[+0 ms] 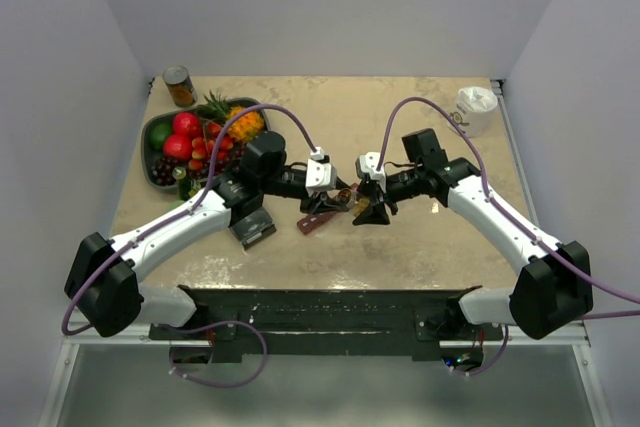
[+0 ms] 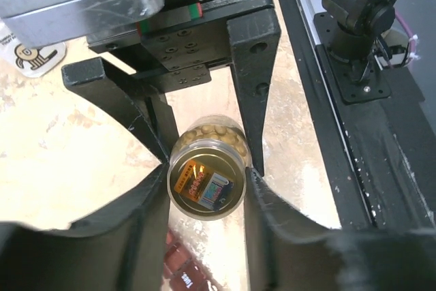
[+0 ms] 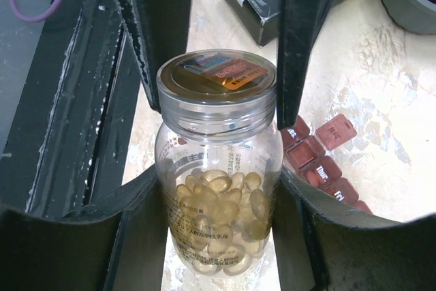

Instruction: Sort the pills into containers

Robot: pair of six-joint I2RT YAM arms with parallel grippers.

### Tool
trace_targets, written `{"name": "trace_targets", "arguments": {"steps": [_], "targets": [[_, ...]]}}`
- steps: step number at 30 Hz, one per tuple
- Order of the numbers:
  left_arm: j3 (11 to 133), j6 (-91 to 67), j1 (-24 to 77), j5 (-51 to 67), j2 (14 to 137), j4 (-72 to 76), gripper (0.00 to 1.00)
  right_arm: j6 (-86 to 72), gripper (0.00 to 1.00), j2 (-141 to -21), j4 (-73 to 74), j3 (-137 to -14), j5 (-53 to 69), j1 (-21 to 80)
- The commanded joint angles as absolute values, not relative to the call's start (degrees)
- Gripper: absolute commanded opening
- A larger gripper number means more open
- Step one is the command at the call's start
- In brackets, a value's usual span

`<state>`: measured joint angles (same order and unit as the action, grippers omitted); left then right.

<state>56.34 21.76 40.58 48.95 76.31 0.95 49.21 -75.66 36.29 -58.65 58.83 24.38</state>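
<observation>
A clear bottle of yellowish pills is held above the table between both grippers at the table's middle. My right gripper is shut on the bottle's body. My left gripper is shut on the bottle's clear cap, which faces its camera end-on; its fingers flank the cap in the right wrist view. The dark red pill organizer lies on the table just below and beside the bottle, with one compartment lid open. It also shows in the top view and in the left wrist view.
A dark fruit bowl and a brown-labelled tin can stand at the back left. A white cup stands at the back right. A small black box lies by the left arm. The arms' base rail runs along the near edge.
</observation>
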Motion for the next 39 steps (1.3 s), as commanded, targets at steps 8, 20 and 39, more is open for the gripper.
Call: {"name": "trace_targets", "arguments": {"steps": [8, 20, 39], "targets": [[54.76, -5.16, 40.61, 37.46, 73.21, 8.97, 0.0, 41.42, 0.0, -72.78, 27.96, -55.56, 53.19, 24.43], [46.06, -62.55, 42.01, 13.01, 71.19, 9.05, 0.0, 32.44, 0.0, -72.07, 16.61, -52.03, 41.4, 24.35], [40.69, -44.06, 37.44, 18.03, 61.01, 12.87, 0.99, 34.54, 0.0, -71.02, 17.84, -51.06, 45.96, 23.38]]}}
